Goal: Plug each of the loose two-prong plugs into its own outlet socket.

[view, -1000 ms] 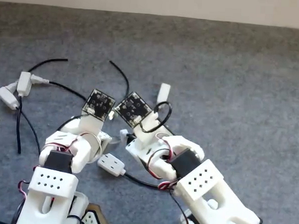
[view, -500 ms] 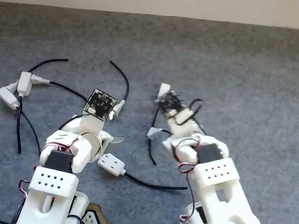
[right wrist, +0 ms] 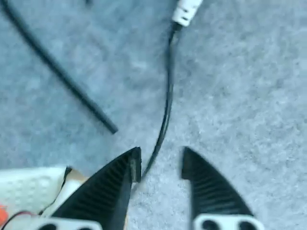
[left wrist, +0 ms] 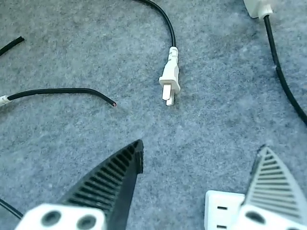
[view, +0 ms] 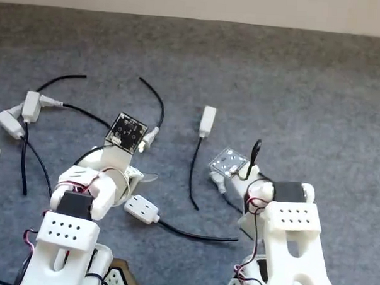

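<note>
Plainly, the left gripper (left wrist: 201,146) gapes short of the white two-prong plug (left wrist: 170,79); the right gripper (right wrist: 161,152), fingers parted, straddles a black cord (right wrist: 167,96).

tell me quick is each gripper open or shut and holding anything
Left gripper: open, empty, with a two-prong plug lying ahead of it.
Right gripper: open, nothing clamped; a black cord lies by one fingertip.

My left pincer (left wrist: 201,146) has black fingers (left wrist: 115,177) with a ribbed pattern, and my right pincer (right wrist: 161,152) has the same. The plug (left wrist: 170,79) is white on a black cord (left wrist: 165,19); the socket (left wrist: 223,213) is white too (its slots dark). The carpet (left wrist: 216,120) is a flecked, even grey.
</note>
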